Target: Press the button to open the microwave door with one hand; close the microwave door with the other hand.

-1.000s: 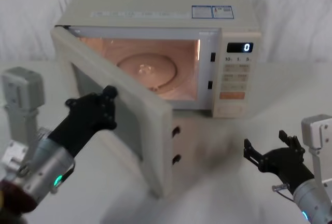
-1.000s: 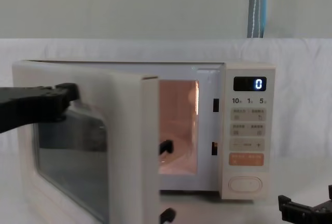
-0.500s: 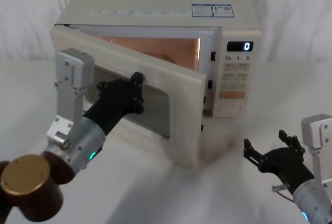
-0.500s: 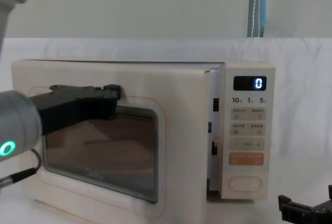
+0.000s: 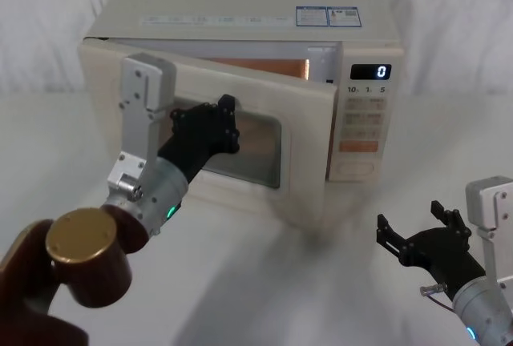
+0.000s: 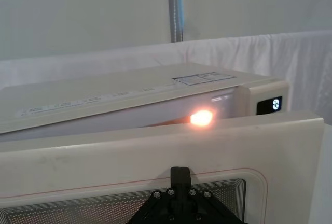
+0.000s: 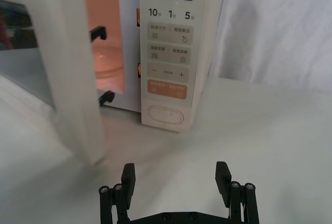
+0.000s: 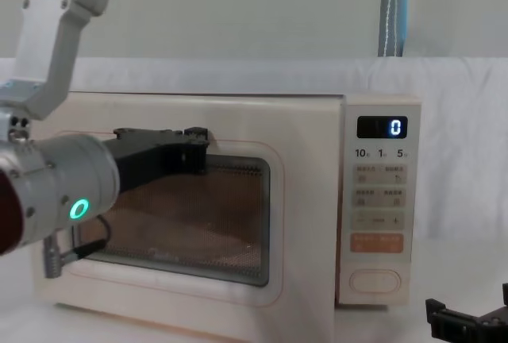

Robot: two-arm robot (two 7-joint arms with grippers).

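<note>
One door: large cream microwave door with dark glass window (image 5: 240,142), nearly closed, narrow gap at latch edge.
Handling: stiff, hinged, light; push flat on frame near window.
Left tool (image 5: 223,122): against door face; finger state cannot be told.
Right tool (image 7: 176,182): fingers apart, above white counter (image 7: 270,130), before cream oval button (image 7: 165,114).
Change: door swung further shut than half a second ago.

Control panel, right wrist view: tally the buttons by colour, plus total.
Cream pill-shaped button: 1
Orange rectangular button: 1
Beige keypad strips: 3
Total: 5
</note>
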